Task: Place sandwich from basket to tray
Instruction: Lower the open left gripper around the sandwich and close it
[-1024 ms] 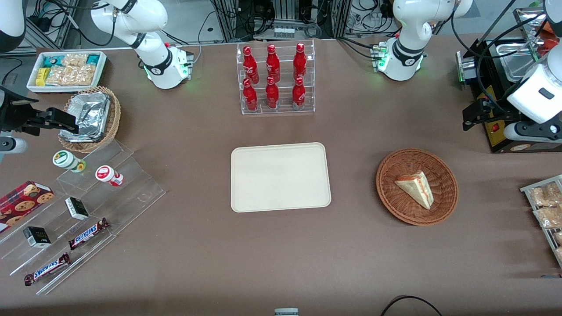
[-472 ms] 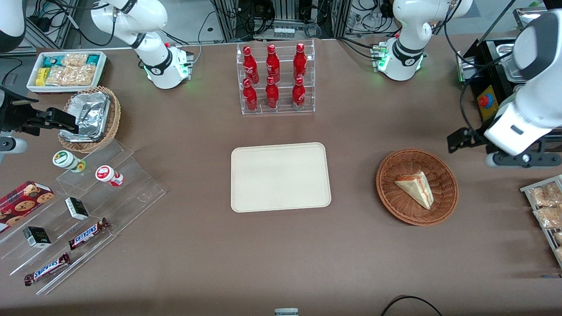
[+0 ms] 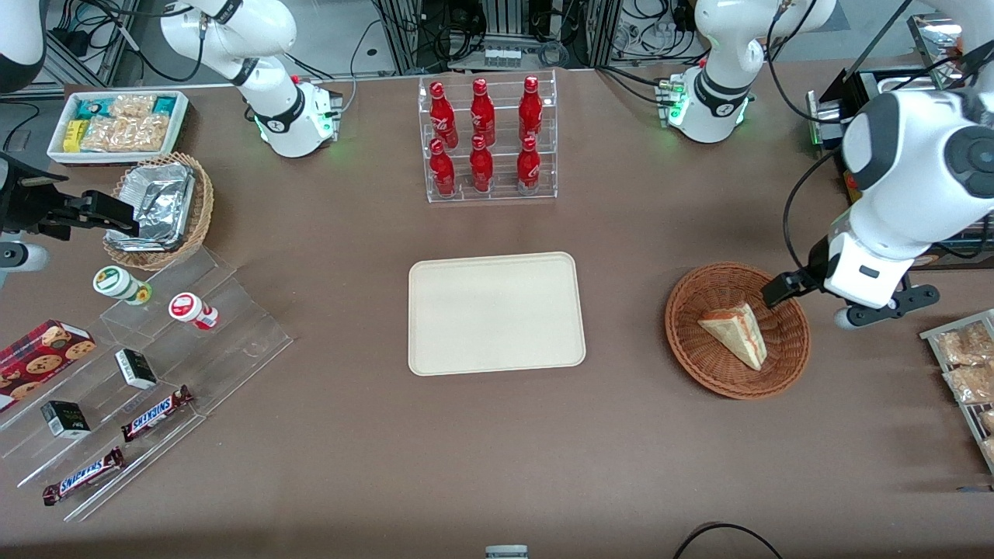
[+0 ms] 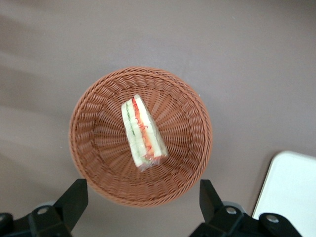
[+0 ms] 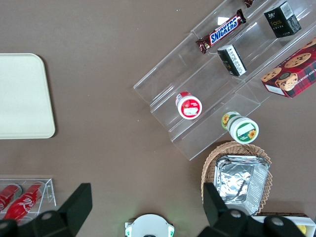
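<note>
While gripper (image 4: pixel 140 202) hovers spread above basket (image 4: pixel 94 148), Snickers bars (image 3: pixel 158 413) readable.

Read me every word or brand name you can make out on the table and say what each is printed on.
"SNICKERS": on the two candy bars on the clear stepped shelf.
Script on the red bottles: too small to read.
Print on the dark small boxes and the cookie box: too small to read.
No text on the sandwich, basket or tray.
The gripper hangs open above the basket.

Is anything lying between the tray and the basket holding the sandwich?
Nothing: bare brown table between tray and basket, in the front view. The open end effector hovers above the basket.
</note>
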You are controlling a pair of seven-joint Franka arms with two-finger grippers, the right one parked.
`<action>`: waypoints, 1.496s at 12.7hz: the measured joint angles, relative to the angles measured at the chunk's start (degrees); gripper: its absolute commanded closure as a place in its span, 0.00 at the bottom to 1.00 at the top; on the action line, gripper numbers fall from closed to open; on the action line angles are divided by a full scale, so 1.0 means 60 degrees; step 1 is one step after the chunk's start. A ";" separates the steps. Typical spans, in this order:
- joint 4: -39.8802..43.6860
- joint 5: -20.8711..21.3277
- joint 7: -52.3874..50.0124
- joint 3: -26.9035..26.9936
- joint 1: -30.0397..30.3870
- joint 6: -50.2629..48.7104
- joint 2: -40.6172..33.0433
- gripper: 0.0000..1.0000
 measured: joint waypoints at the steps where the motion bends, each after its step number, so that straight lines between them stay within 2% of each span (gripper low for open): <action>1: -0.0452 0.0000 -0.0638 -0.0004 -0.0001 0.0641 -0.0004 0.00; 4: -0.1785 0.0000 -0.1831 -0.0006 0.0000 0.2501 0.0040 0.00; 6: -0.2280 -0.0001 -0.2149 -0.0006 0.0000 0.3103 0.0198 0.00; 19: -0.2438 0.0002 -0.2235 0.0009 0.0004 0.4165 0.1646 0.00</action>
